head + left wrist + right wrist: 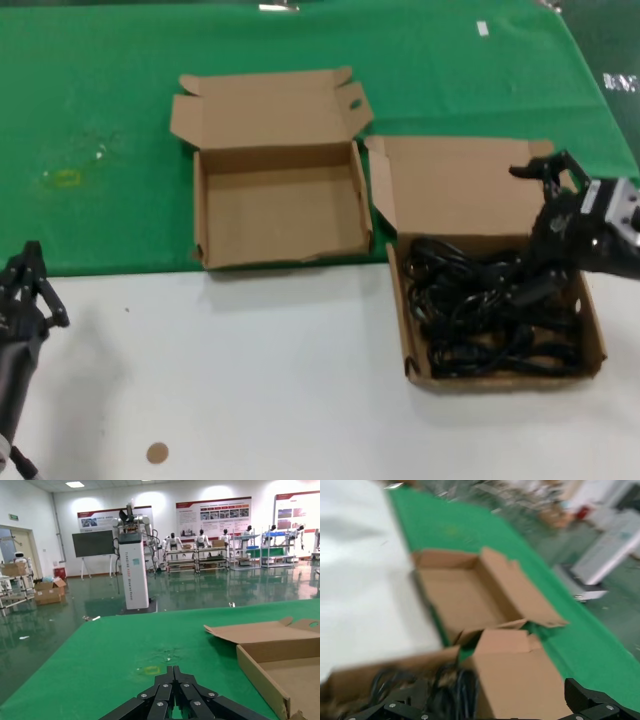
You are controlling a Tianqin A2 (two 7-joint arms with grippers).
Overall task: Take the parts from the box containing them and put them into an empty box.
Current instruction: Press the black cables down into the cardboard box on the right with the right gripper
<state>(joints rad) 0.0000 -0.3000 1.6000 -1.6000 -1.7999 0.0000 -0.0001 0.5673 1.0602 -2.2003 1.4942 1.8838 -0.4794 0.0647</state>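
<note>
The empty box [204, 215] stands open at the middle of the green cloth, its front wall wavy; it also shows in the left wrist view [261, 677] and the right wrist view [460, 592]. To its right, the box containing the parts [500, 378] holds a tangle of black power cords [480, 310] [451, 690]. My right gripper [528, 228] [487, 707] hangs open over that box's right side, one finger down among the cords and the other near the flap lid [455, 190]. At the table's lower left my left gripper [28, 258] [173, 671] stays shut and holds nothing.
Green cloth [120, 100] covers the far half of the table and bare white tabletop [260, 380] lies nearer me. A small brown disc [157, 453] lies on the white part. A yellowish mark [65, 178] shows on the cloth at left.
</note>
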